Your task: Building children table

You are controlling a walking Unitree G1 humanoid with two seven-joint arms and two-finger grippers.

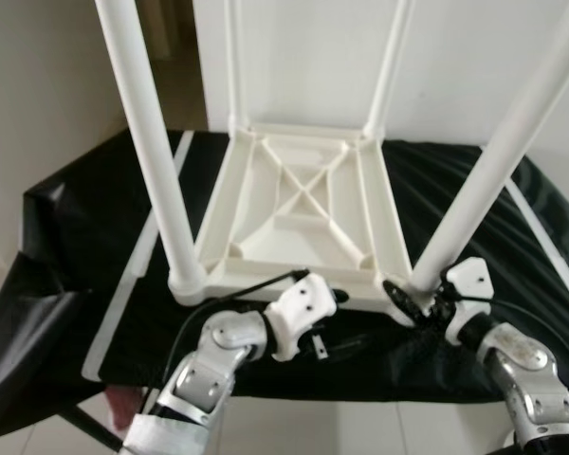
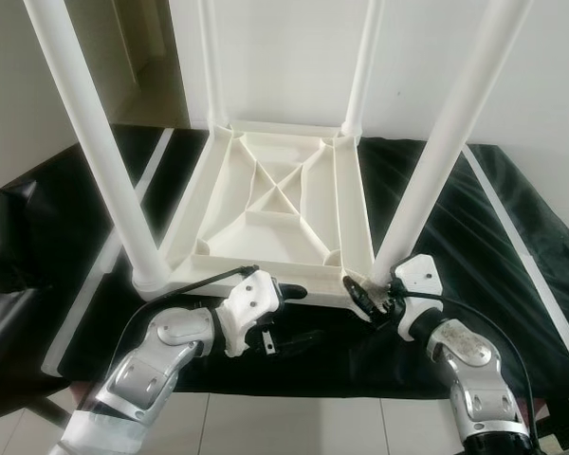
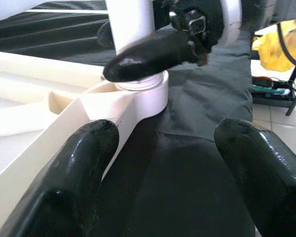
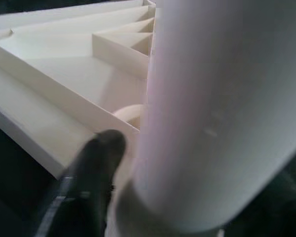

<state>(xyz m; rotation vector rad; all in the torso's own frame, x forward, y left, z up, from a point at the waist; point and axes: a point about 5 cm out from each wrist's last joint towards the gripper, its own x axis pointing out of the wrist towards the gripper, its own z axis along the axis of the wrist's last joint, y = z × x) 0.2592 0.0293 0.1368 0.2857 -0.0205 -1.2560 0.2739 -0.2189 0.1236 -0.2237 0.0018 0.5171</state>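
A white plastic children's table (image 1: 303, 204) lies upside down on a black cloth, with its legs pointing up. My right gripper (image 1: 408, 299) is at the base of the near right leg (image 1: 493, 161), where the leg meets its corner socket. In the right wrist view that leg (image 4: 222, 108) sits between the fingers, and one fingertip (image 4: 96, 163) presses beside it. My left gripper (image 2: 294, 313) is open at the table's front rim, its fingers (image 3: 64, 187) apart over bare cloth. The near left leg (image 1: 156, 152) stands untouched.
The black cloth (image 1: 66, 237) covers a low work surface and hangs off its left and front edges. A white strip (image 1: 123, 294) lies along the cloth's left side. A white wall is close behind. Yellow material and tools (image 3: 286, 44) lie on the tiled floor.
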